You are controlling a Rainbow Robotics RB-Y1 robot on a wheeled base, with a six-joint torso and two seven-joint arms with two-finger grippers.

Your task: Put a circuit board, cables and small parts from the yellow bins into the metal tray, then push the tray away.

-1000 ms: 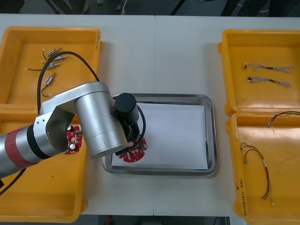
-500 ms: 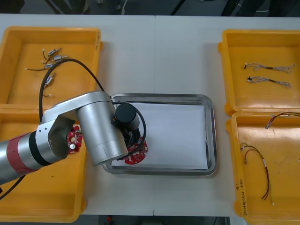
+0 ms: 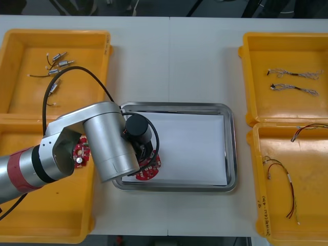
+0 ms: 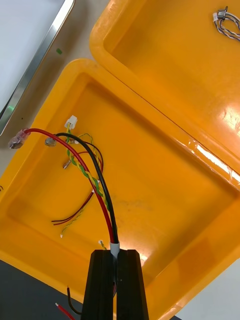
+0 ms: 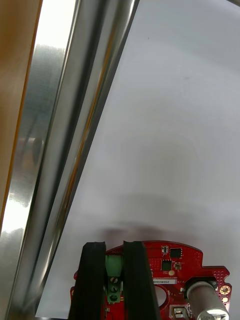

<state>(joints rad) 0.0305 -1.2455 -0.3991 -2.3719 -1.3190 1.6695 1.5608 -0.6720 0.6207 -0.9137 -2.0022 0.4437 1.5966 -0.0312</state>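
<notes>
Board: we see the round red circuit board (image 3: 147,172) at the metal tray's (image 3: 174,105) near left corner, over its white inside.
Left gripper (image 5: 114,245): our wrist view shows it opening around the board's green block (image 5: 114,267); from the front, the arm hides this.
Right gripper (image 4: 116,252): pinching a red and black cable (image 4: 103,200) over a yellow bin (image 4: 165,165).

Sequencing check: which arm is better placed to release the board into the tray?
Left: left gripper is releasing the circuit board in the metal tray; right gripper holds a cable above a yellow bin.
</notes>
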